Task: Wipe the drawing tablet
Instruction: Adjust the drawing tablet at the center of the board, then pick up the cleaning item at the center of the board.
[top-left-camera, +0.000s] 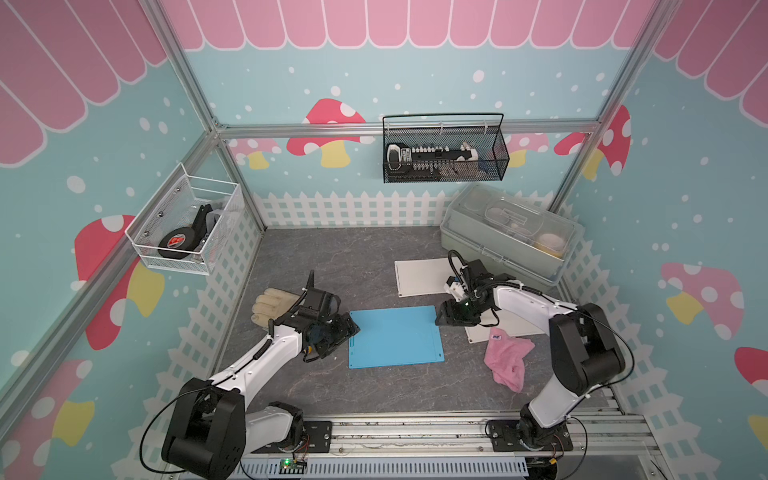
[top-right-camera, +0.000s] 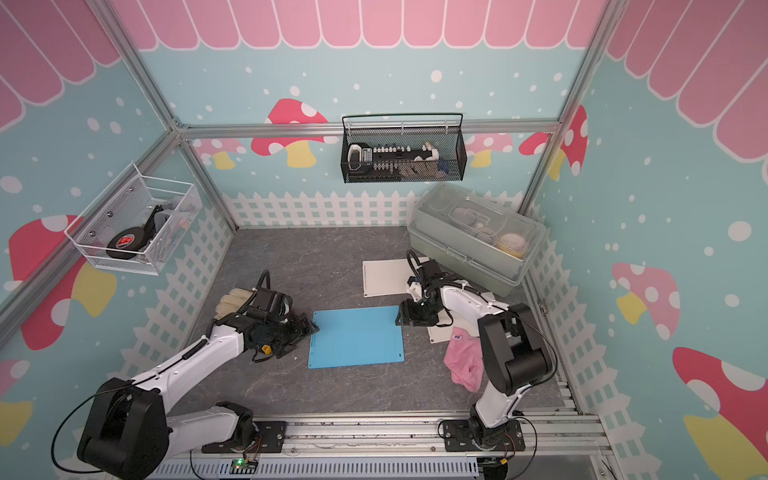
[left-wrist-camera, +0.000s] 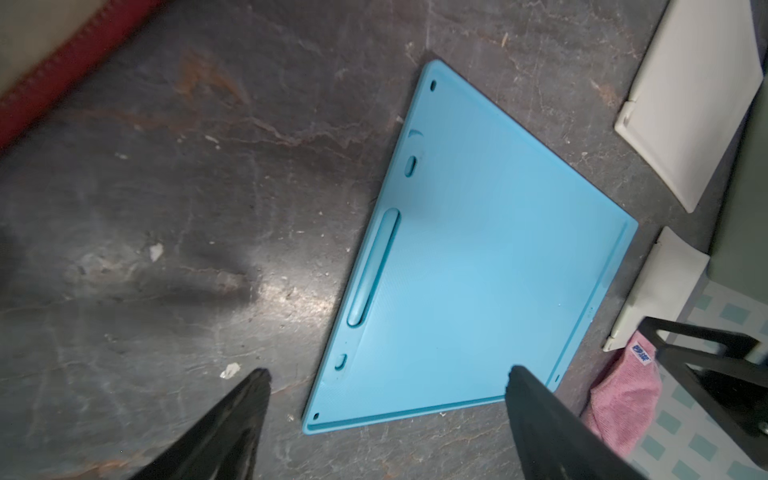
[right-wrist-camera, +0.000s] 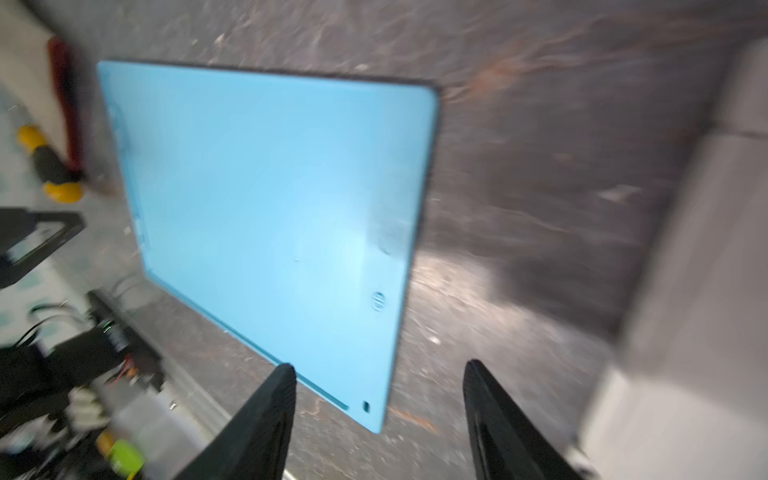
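Centrally, the grey table (top-left-camera: 332, 257) is carrying the blue drawing tablet (top-left-camera: 395, 336), which is lying flat between the two arms. Off its right side, apart from it, the pink cloth (top-left-camera: 509, 357) is lying crumpled and untouched. The left gripper (top-left-camera: 353, 329) is hovering at the tablet's left edge, jaws spread wide and gripping nothing; the right gripper (top-left-camera: 440, 316) is hanging by its far right corner, jaws likewise parted and empty.
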